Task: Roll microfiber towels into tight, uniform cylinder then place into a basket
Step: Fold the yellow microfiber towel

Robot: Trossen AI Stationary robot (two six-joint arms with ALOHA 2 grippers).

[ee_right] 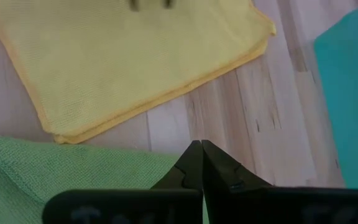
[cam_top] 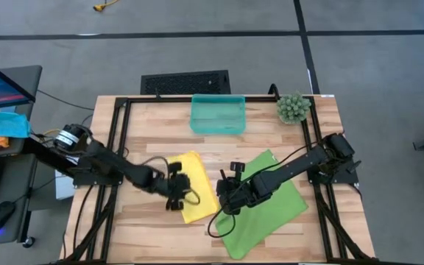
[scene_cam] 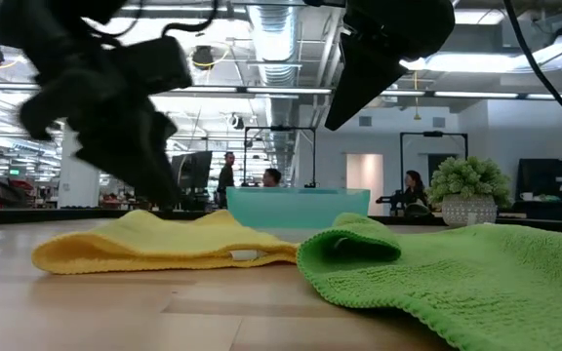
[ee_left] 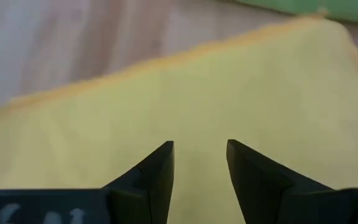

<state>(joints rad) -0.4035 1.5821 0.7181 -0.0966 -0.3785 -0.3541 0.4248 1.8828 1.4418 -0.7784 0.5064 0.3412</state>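
A wooden table is seen from above, with two dark robot arms reaching in from either side toward its middle. A bright yellow towel lies flat near the table's centre, and a larger lime green towel lies just to its right, spread at an angle and reaching toward the near edge. From table height, the green towel's near corner is folded over into a small hump, and the two towels sit just beside each other (whether they touch cannot be told).

The left gripper is over the left part of the yellow towel. Its wrist camera shows its two dark fingers spread apart with yellow cloth filling the space beyond them; nothing is pinched between them, so it is released.

The right gripper is at the green towel's left edge, near the gap between the two towels. Its wrist camera shows the fingertips pressed together to a single point, clenched on nothing visible, above the green towel's edge and bare wood.

The basket, a translucent teal bin, stands at the far middle of the table, well apart from both towels. A small potted plant stands at the far right corner. A black vented panel lies on the floor beyond the table.
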